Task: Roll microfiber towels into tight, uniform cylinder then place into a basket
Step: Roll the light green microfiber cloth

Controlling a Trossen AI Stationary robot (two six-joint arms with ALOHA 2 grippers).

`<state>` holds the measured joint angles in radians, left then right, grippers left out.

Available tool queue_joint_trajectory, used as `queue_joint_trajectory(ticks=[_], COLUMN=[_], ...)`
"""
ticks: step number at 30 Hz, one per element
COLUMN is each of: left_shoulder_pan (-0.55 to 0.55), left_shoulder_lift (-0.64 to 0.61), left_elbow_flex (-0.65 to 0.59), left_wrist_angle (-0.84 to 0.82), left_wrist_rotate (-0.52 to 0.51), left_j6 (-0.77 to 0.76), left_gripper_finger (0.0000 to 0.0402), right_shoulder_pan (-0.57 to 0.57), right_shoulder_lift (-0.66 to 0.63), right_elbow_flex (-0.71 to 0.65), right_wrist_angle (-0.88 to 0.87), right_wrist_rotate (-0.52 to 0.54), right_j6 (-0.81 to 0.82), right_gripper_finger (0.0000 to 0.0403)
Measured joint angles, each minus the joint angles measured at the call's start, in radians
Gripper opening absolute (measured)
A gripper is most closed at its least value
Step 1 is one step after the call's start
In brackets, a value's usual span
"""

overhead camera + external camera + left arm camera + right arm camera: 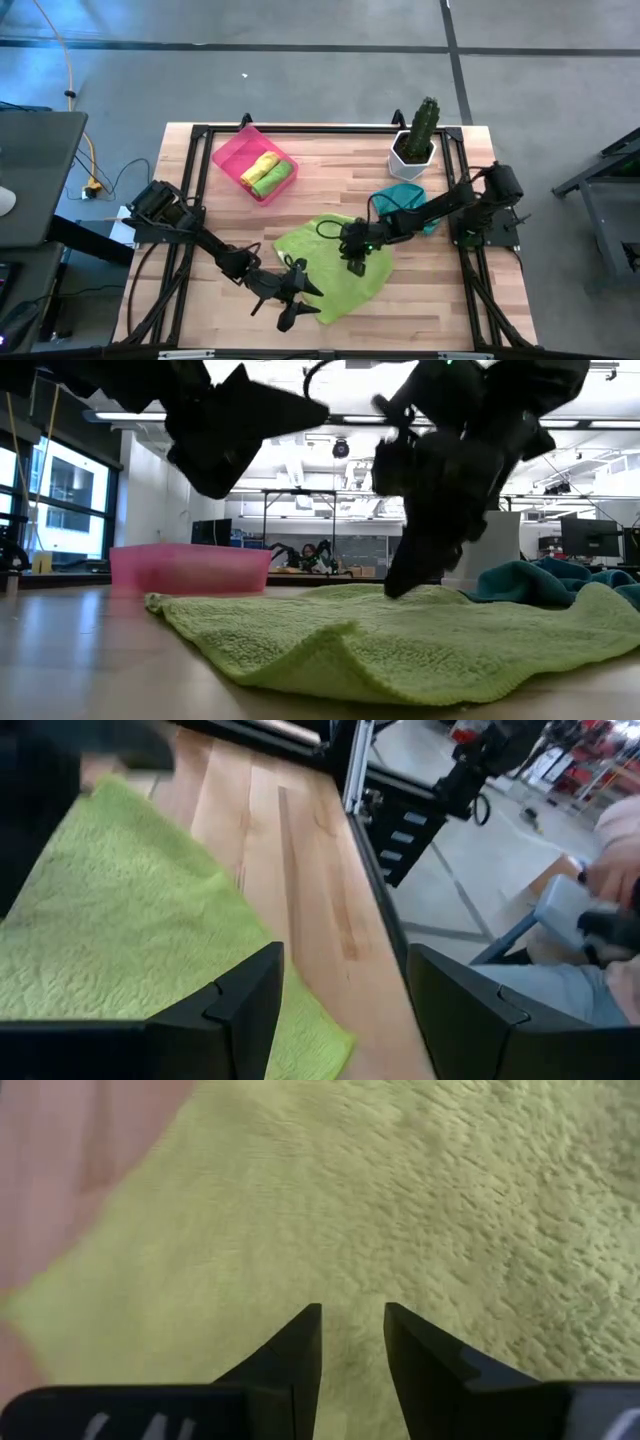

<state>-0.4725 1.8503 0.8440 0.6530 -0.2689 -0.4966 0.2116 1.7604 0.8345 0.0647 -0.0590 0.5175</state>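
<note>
The lime towel (335,262) lies spread flat at the table's near middle. The right gripper (356,262), fingers partly apart, presses its centre; the left gripper (292,300), spread, hovers at its near-left edge.

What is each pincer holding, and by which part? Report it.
Nothing is held. The left pincer stands open at the green towel's near edge; the right pincer presses its tips down on the towel's middle, part open.

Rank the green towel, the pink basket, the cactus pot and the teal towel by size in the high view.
1. green towel
2. basket
3. teal towel and cactus pot: too alike, and the arm partly covers the towel.
</note>
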Motion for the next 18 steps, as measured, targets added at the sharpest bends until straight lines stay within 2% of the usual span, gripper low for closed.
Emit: queue_joint_trajectory(ticks=[9, 13, 15, 18], left_shoulder_pan=[0.011, 0.002, -0.002, -0.003], left_shoulder_lift=[0.001, 0.001, 0.001, 0.001], left_elbow_flex=[0.000, 0.000, 0.000, 0.000], left_wrist_angle=[-0.157, -0.191, -0.194, -0.194], left_wrist_rotate=[-0.056, -0.047, -0.045, -0.044], left_j6=[-0.040, 0.045, 0.092, 0.110], left_gripper_finger=[0.0202, 0.0202, 0.0202, 0.0202], right_shoulder_pan=[0.020, 0.066, 0.088, 0.117], right_shoulder_lift=[-0.072, -0.078, -0.078, -0.074], right_elbow_flex=[0.000, 0.003, 0.003, 0.001], right_wrist_angle=[-0.339, -0.411, -0.400, -0.330], right_wrist_rotate=[-0.012, -0.007, 0.010, 0.060], right_j6=[-0.139, -0.187, -0.167, -0.010], right_gripper_finger=[0.0103, 0.0103, 0.0103, 0.0103])
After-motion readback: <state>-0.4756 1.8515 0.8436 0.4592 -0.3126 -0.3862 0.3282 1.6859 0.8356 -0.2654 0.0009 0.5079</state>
